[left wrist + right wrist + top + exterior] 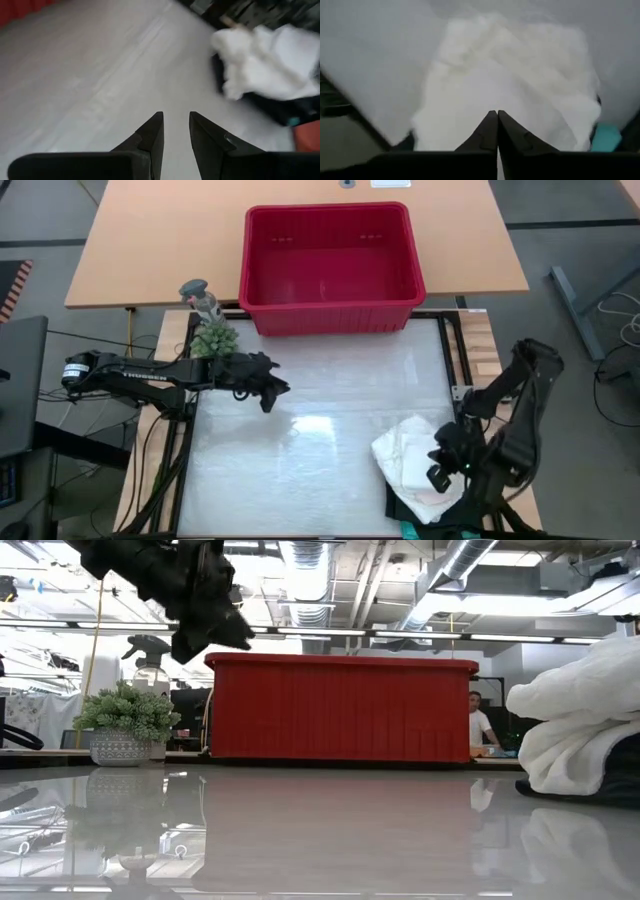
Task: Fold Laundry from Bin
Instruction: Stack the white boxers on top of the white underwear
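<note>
The laundry is a stack at the table's near right corner. A crumpled white garment [408,462] [580,715] lies on top of a black one [398,502], and a teal bit [606,137] shows at the stack's edge. My right gripper [438,472] [497,114] is shut over the white garment's right side, with nothing visible between its fingers. My left gripper [270,400] [176,116] hangs over the table's left middle, its fingers a little apart and empty. The red bin [330,265] [340,705] stands at the far side, and nothing shows inside it.
A small potted plant [213,340] [125,725] and a spray bottle [200,298] stand left of the bin. The glossy white table top [320,430] lies bare between the two arms. A person [483,722] sits far behind the table.
</note>
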Motion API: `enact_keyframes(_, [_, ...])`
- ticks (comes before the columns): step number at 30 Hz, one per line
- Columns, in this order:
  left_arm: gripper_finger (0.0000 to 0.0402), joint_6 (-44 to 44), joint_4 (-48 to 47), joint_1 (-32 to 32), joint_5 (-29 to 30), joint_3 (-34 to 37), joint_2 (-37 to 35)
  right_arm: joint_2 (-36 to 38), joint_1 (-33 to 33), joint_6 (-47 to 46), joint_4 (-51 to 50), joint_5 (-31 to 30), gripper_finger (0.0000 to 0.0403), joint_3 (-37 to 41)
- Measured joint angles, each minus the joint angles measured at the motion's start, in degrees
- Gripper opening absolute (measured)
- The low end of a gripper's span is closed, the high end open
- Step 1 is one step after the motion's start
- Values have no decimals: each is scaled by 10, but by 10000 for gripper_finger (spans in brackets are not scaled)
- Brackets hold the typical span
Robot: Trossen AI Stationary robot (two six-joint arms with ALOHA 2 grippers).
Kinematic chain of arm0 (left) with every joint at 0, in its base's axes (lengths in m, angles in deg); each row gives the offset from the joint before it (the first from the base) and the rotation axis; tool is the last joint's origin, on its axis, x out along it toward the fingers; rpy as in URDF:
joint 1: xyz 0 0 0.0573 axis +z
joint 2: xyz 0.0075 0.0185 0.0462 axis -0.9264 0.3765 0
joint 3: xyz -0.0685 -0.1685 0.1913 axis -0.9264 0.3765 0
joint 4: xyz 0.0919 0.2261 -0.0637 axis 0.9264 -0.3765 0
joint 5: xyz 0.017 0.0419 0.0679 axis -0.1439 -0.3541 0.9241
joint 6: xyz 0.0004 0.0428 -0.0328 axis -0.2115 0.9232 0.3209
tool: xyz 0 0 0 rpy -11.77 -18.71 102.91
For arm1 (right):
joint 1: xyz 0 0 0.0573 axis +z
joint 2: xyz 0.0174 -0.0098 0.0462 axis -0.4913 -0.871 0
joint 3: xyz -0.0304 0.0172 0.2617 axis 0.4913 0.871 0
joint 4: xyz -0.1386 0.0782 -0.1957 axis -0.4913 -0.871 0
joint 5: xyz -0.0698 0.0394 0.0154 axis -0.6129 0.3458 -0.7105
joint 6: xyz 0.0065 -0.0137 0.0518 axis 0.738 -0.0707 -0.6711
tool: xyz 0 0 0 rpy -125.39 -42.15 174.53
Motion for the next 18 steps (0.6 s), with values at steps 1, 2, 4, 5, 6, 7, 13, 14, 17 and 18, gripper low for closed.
enact_keyframes(1, [81,-4,13,0,-7,0,0,-8,7,-29,0,1,24,10])
enact_keyframes(2, [80,-10,28,0,-11,0,0,-14,12,-55,0,6,30,21])
enact_keyframes(4, [80,-19,58,0,-16,0,0,-27,22,-96,8,23,35,41])
enact_keyframes(5, [80,-26,73,0,-17,0,0,-34,27,-110,15,33,34,49])
enact_keyframes(6, [80,-34,90,0,-19,0,0,-40,32,-121,19,41,31,55])
enact_keyframes(7, [80,-39,106,0,-20,0,0,-46,35,-132,20,48,26,62])
enact_keyframes(13, [80,-60,199,0,-15,0,0,-68,25,-155,44,101,20,105])
enact_keyframes(14, [80,-60,211,0,-15,0,0,-69,21,-154,52,108,28,113])
enact_keyframes(17, [80,-70,237,0,-12,0,0,-68,8,-152,57,89,55,118])
enact_keyframes(18, [80,-77,244,0,-13,0,0,-64,5,-147,53,72,63,115])
